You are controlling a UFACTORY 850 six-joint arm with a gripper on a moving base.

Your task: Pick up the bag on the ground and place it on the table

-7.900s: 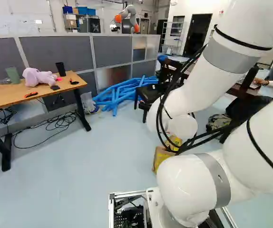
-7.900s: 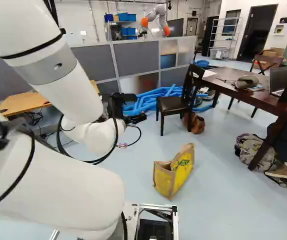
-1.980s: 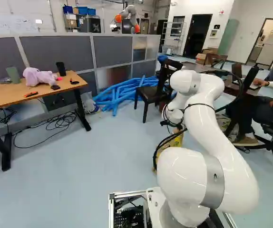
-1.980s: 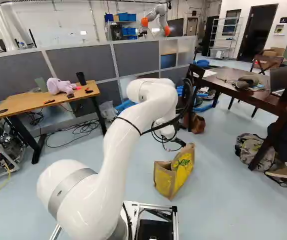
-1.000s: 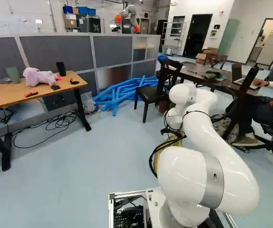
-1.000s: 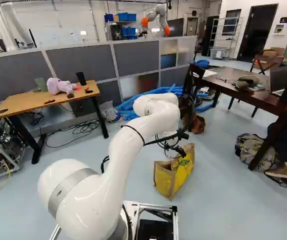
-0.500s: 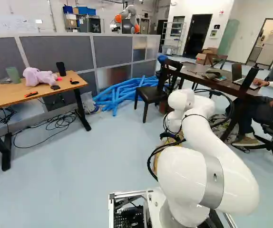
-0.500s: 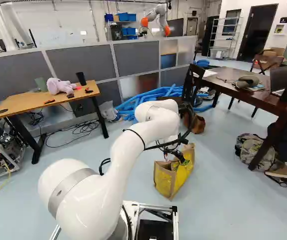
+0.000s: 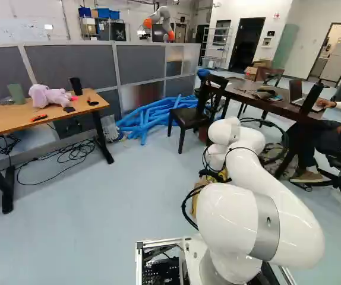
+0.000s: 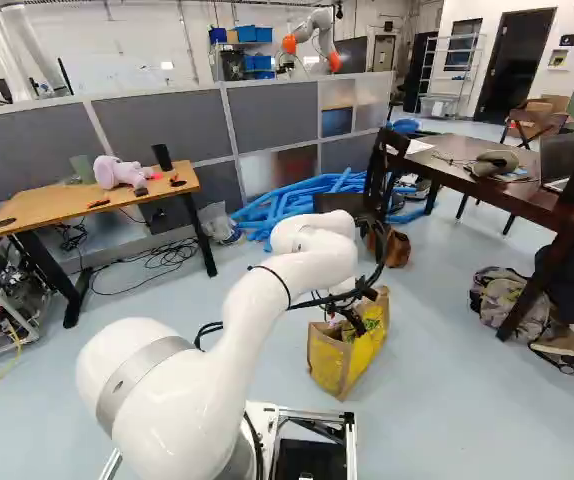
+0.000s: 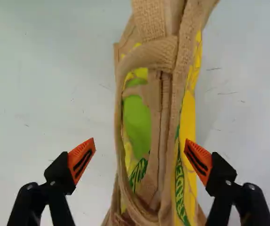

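- We are looking at the bag (image 10: 332,362), tan with bright yellow panels and green markings; it is standing upright on the floor (image 10: 437,400), right of the middle of the right base view.
- We are seeing its mouth gaping narrowly — its tan woven handle (image 11: 149,54) is looping over the opening.
- We are seeing two tables, without telling which is meant — a light wooden table (image 10: 67,207) is standing level at that view's left, a dark brown table (image 10: 457,180) at its right.
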